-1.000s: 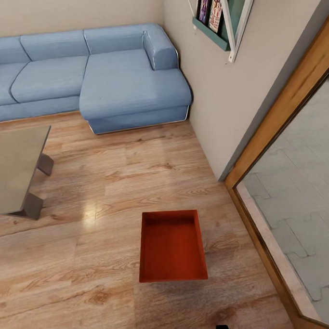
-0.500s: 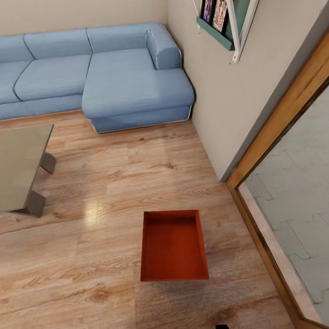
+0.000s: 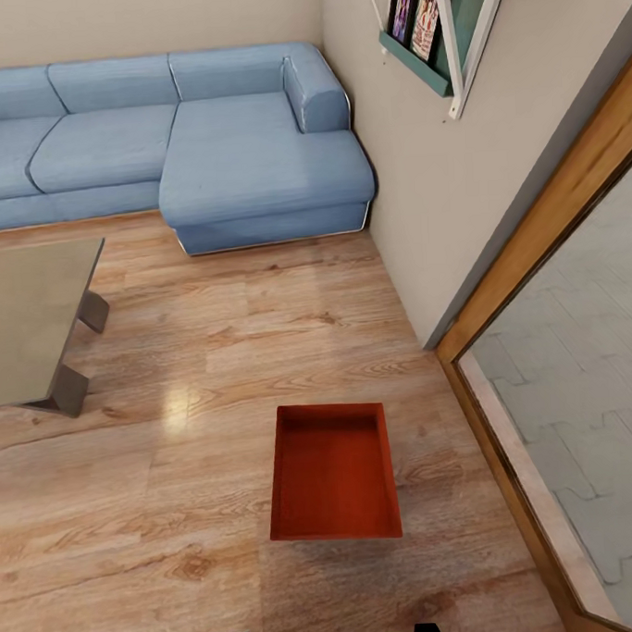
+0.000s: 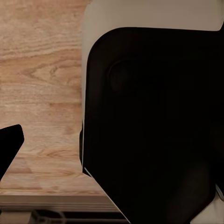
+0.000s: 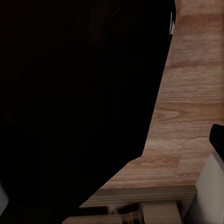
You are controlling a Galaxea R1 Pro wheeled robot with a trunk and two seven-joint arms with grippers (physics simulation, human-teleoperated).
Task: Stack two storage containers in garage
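**Storage container on the living-room floor, head and wrist views**

Head view: one orange-red storage container, open side up and with nothing visible inside, lies flat on the light wood-plank floor, directly ahead of the robot's base. A blue sectional sofa stands against the far wall, well apart from the container. A grey low table stands at the view's left. At the right, a wood-framed glass door gives onto pale paving; the container lies near its frame without touching it. A teal wall rack holding magazines hangs above.

Wrist views: dark robot bodywork blocks most of each picture, with wood planks behind. Whether either gripper is open or closed cannot be told
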